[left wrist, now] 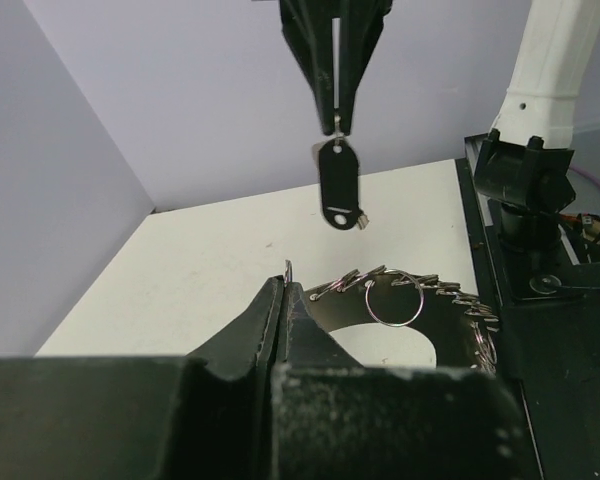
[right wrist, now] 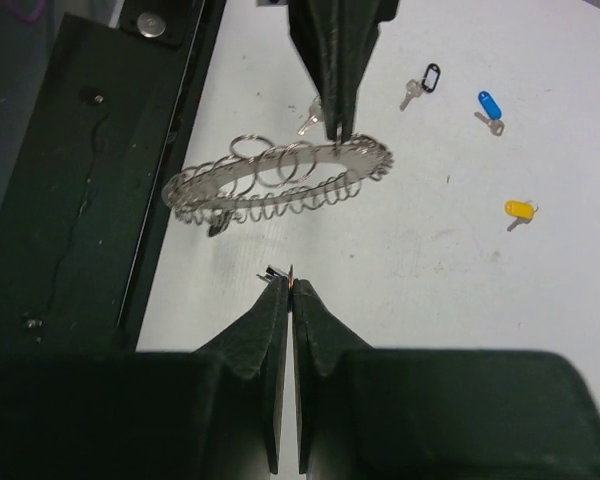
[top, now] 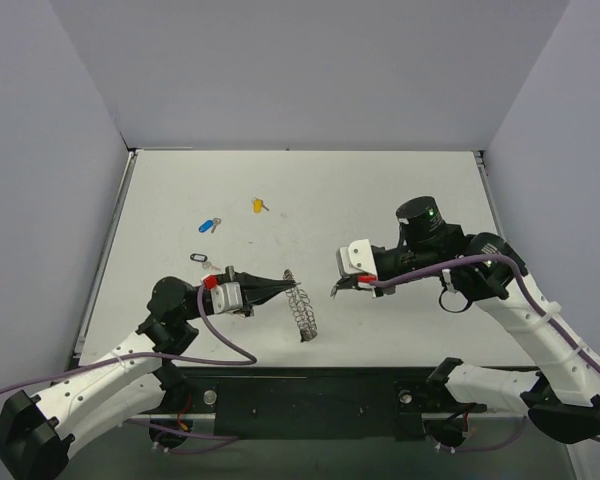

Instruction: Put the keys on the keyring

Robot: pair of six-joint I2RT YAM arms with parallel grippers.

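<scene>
My left gripper is shut on the rim of the keyring, a lacy coiled silver ring held tilted above the table. The wire shows between the left fingertips, and the ring curves away to the right. My right gripper is shut on a black-capped key, which hangs just above the ring. Only its edge shows in the right wrist view. A blue key, a yellow key and a second black key lie on the table. No green key shows.
The white table has grey walls on three sides. A black base plate runs along its near edge. A small dark piece hangs from the ring's low end. A silver key blade lies behind the left gripper.
</scene>
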